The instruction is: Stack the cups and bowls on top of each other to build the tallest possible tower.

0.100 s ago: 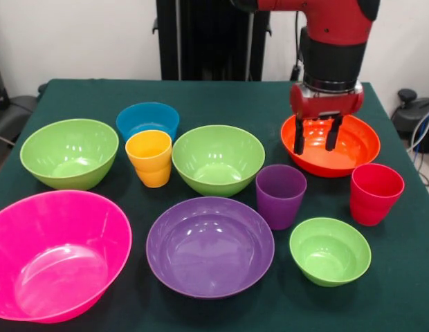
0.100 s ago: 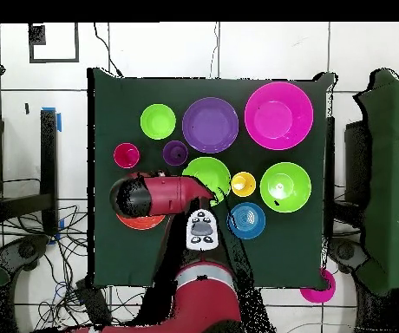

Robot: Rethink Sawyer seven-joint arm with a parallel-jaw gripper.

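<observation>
While all cups (image 1: 280,195) stand mouth-up, the fingers (image 1: 316,135) hang spread, empty, over the orange-red bowl (image 1: 353,155).

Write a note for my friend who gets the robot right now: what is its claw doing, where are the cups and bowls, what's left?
Gripper: open, empty, hanging over the orange-red bowl.
Purple cup, red cup and yellow-orange cup stand apart, upright on the table.
Three green bowls, blue bowl, purple bowl and pink bowl also sit singly.
Done: nothing stacked.
Left: the whole tower.
</observation>
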